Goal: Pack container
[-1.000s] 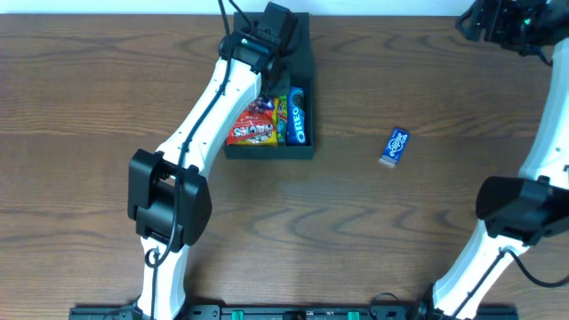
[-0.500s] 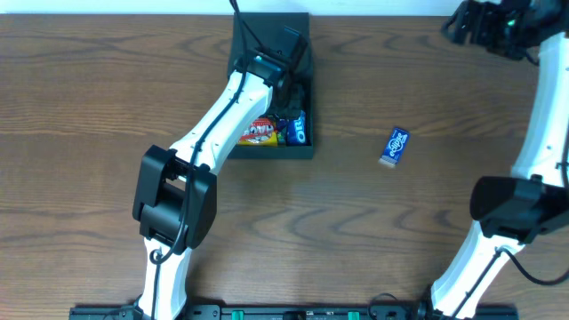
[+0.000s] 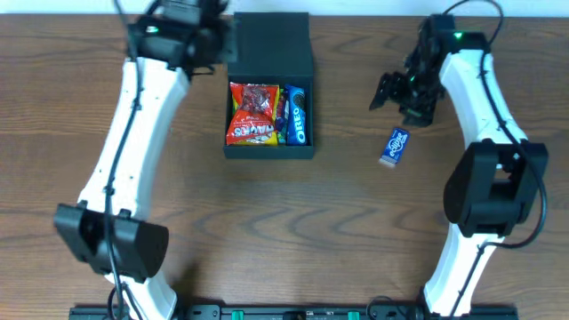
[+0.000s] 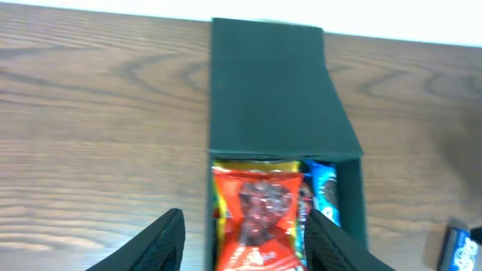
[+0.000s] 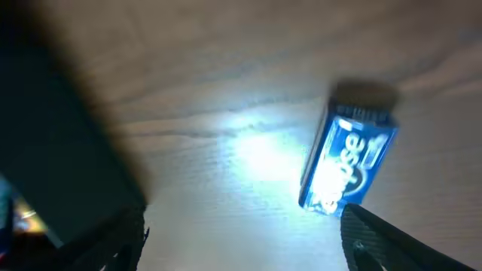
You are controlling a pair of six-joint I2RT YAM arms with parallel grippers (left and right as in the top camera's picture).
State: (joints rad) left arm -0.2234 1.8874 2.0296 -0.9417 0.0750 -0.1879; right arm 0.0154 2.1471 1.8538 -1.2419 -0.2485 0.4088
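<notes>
The container (image 3: pixel 269 151) sits toward the back of the table (image 3: pixel 356 231). Its flap lid (image 3: pixel 269 40) is thrown open, and a red snack packet (image 3: pixel 252 113) and a blue Oreo pack (image 3: pixel 300 114) lie side by side inside. The left fingers (image 4: pixel 162 242) are spread wide and empty, up off the box's back-left corner, with the open box straight ahead between them. The right fingers (image 5: pixel 380 242) are parted too, holding nothing, well to the right of the container and above a small blue packet (image 3: pixel 394 147) on the table.

Brown wood surface (image 3: pixel 356 231). Red packet (image 3: pixel 252 116) and Oreo pack (image 3: pixel 300 116) lie side by side, lengthwise. Small blue pack (image 3: pixel 395 147) flat on surface, well apart to their right, slightly tilted.
</notes>
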